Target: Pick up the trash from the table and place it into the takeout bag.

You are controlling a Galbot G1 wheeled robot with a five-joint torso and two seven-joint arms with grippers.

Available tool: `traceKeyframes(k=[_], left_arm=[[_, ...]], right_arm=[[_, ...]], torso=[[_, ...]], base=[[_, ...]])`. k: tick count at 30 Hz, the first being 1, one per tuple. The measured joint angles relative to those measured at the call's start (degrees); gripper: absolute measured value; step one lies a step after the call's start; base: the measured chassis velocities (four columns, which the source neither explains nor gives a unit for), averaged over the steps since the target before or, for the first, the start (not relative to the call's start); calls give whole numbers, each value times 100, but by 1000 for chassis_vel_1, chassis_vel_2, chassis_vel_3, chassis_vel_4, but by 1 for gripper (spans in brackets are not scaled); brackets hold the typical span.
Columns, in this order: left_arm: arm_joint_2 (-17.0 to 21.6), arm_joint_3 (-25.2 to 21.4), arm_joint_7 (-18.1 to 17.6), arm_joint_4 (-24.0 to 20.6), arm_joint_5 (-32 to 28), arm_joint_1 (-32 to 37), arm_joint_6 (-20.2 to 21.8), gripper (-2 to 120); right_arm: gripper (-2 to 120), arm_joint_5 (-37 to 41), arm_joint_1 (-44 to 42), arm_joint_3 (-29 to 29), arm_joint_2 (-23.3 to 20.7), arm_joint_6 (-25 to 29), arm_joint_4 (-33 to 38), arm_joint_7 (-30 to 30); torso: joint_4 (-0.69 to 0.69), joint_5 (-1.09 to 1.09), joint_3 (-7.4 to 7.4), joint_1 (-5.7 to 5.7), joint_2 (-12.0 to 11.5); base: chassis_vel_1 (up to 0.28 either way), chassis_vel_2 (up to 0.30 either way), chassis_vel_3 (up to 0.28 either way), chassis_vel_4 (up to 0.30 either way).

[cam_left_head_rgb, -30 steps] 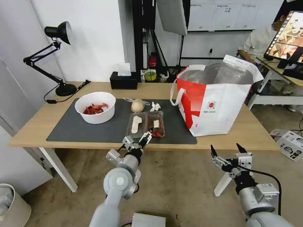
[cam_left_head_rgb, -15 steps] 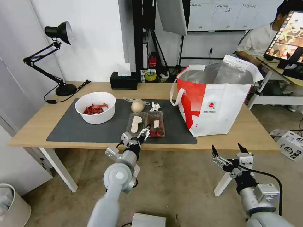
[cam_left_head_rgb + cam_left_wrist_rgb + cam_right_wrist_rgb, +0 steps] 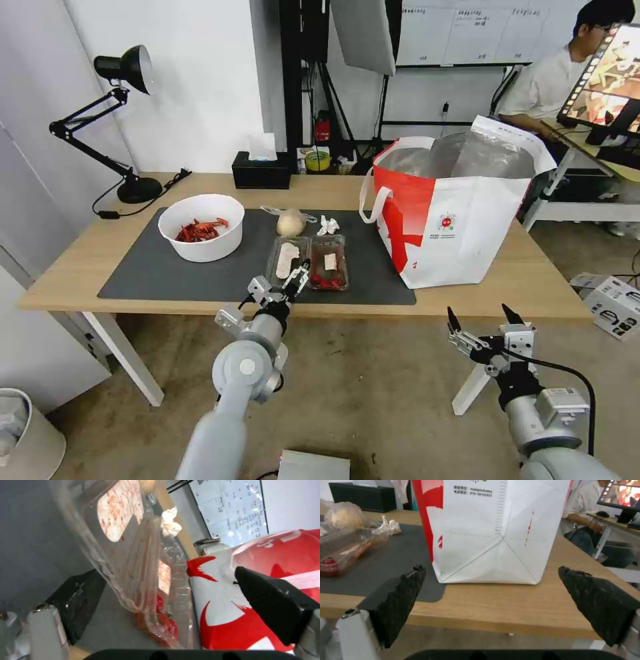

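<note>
On the table [image 3: 533,280] a dark mat [image 3: 167,273] carries the trash: a white bowl of red shells [image 3: 201,227], a clear hinged tray [image 3: 310,261], a beige wrapped lump [image 3: 291,223] and a crumpled tissue [image 3: 328,225]. The red-and-white takeout bag [image 3: 460,213] stands open at the right. My left gripper [image 3: 279,283] is open at the tray's near end. In the left wrist view the tray [image 3: 143,562] reaches between that gripper's [image 3: 173,600] spread fingers, unpinched. My right gripper [image 3: 483,320] hangs open in front of the table's front edge, facing the bag [image 3: 486,530].
A black tissue box [image 3: 261,170] and a black desk lamp [image 3: 123,120] stand at the back of the table. A white bin [image 3: 27,433] sits on the floor at the left, a small box [image 3: 613,303] at the right. Bare wood lies in front of the bag.
My left gripper has moved forward and a little left, still at the tray's near end. The right arm has barely moved.
</note>
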Motion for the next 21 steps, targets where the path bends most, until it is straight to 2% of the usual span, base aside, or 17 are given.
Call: traceKeyframes(k=[19, 21], left_arm=[[72, 93, 58, -363, 118, 67, 0, 100], [76, 125, 147, -364, 148, 49, -2, 100]], right_arm=[[100, -12, 2, -15, 13, 6, -2, 0], [100, -12, 1, -12, 7, 7, 10, 0]], torso=[[0, 0, 0, 0, 0], [0, 0, 0, 0, 0]], base=[[0, 0, 0, 0], [0, 0, 0, 0]])
